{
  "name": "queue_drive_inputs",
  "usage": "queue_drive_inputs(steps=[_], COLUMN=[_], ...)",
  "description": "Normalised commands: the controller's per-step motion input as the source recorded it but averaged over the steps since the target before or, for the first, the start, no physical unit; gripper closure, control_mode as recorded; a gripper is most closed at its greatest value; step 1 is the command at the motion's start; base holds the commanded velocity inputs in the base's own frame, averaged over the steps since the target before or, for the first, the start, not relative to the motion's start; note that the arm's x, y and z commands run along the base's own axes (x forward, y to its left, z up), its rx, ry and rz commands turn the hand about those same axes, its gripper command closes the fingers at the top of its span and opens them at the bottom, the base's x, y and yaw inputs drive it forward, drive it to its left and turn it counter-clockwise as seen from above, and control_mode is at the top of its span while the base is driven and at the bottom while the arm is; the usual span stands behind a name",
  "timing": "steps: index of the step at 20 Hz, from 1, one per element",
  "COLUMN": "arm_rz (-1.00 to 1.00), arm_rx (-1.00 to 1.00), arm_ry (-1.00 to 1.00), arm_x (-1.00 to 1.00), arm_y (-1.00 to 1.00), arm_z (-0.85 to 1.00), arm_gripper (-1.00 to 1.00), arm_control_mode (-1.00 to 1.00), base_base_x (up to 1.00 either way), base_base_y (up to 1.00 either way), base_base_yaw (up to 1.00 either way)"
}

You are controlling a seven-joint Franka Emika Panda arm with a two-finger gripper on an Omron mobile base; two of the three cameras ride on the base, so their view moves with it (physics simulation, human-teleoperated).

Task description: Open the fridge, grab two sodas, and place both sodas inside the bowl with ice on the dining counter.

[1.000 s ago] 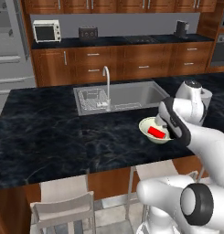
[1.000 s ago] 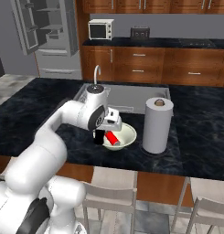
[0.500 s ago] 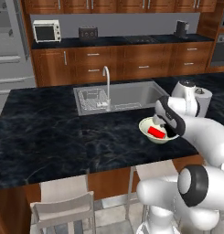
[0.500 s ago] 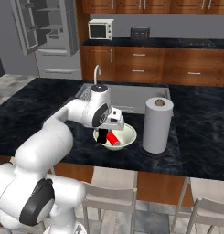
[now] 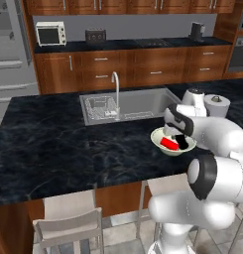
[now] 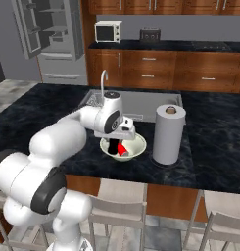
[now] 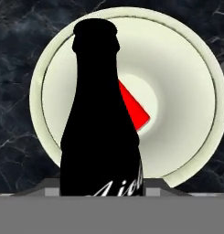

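While the fridge (image 6: 53, 39) stands open at the far left of the right base view, its doors swung wide, the work itself sits further right on the dining surface (image 5: 68, 149), past the steel sink (image 5: 125, 104). There the hand (image 6: 122, 133) hangs over the pale bowl (image 6: 136, 149), which rests on the black stone just beside the paper-towel roll (image 6: 168, 133). A red soda (image 5: 167, 144) already lies inside the bowl, and the black bottle (image 7: 102, 123) is right over it; the hand view looks down the bottle's neck into the bowl with the red soda showing behind it. The fingers are still clamped on the bottle, since the tips show on either side of its dark body. My worry is that a release from this height could drop the bottle onto the red soda, so it rolls or tips over the low rim onto the stone; a sideways pull on withdrawing could also nudge the bowl toward the towel roll. Compared with a second ago, the arm has folded in closer over the bowl, and the bottle has come lower toward it, while bowl and red soda have kept their place.
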Motion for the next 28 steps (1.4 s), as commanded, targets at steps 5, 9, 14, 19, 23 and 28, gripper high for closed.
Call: queue_drive_inputs(steps=[5,9,14,19,23,28], arm_rz=[0.00,0.00,0.00,0.00,0.00,0.00], arm_rx=[0.00,0.00,0.00,0.00,0.00,0.00], arm_ry=[0.05,0.05,0.05,0.05,0.04,0.03], arm_x=[0.23,0.21,0.19,0.17,0.19,0.24], arm_y=[-0.06,-0.01,0.00,0.00,0.00,0.00], arm_z=[-0.26,-0.22,-0.20,-0.18,-0.15,-0.14], arm_gripper=[1.00,1.00,1.00,1.00,1.00,1.00], arm_control_mode=[-1.00,-1.00,-1.00,-1.00,-1.00,-1.00], base_base_x=[0.00,0.00,0.00,0.00,0.00,0.00], base_base_y=[0.00,0.00,0.00,0.00,0.00,0.00], base_base_yaw=[0.00,0.00,0.00,0.00,0.00,0.00])
